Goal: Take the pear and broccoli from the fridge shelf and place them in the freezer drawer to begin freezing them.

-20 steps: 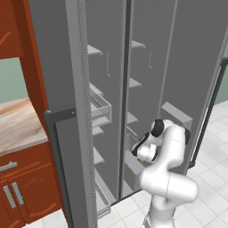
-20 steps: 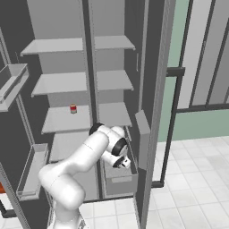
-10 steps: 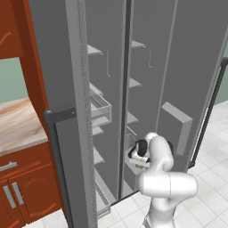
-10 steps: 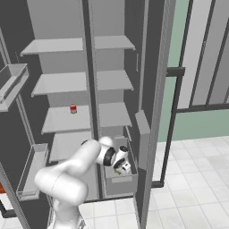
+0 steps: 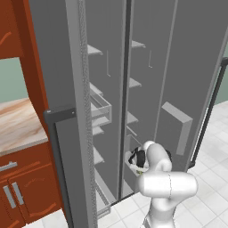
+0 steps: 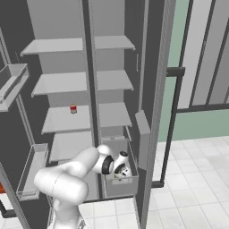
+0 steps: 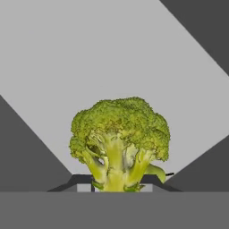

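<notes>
My gripper (image 7: 117, 184) is shut on the broccoli (image 7: 120, 136), a lumpy green head with a pale yellow-green stalk, which it holds by the stalk. Behind the broccoli is the plain grey floor of the freezer drawer (image 7: 112, 53), with darker walls at the corners. A smooth yellow-green bit (image 7: 155, 171) peeks out at the broccoli's lower right; I cannot tell whether it is the pear. In the right base view the gripper (image 6: 121, 171) hangs low inside the grey freezer drawer (image 6: 120, 187) at the fridge's bottom. In the left base view the gripper (image 5: 135, 161) is down in the same spot.
A small red-and-white can (image 6: 73, 108) stands on a middle shelf (image 6: 58, 120). The open fridge door (image 6: 154, 112) rises just right of the drawer, with a door bin (image 6: 142, 138) close to the arm. A pale bin (image 6: 33, 170) sits on the left door.
The arm has come down and folded inward, bringing the gripper with the broccoli down into the freezer drawer. The gripper has stayed shut throughout.
</notes>
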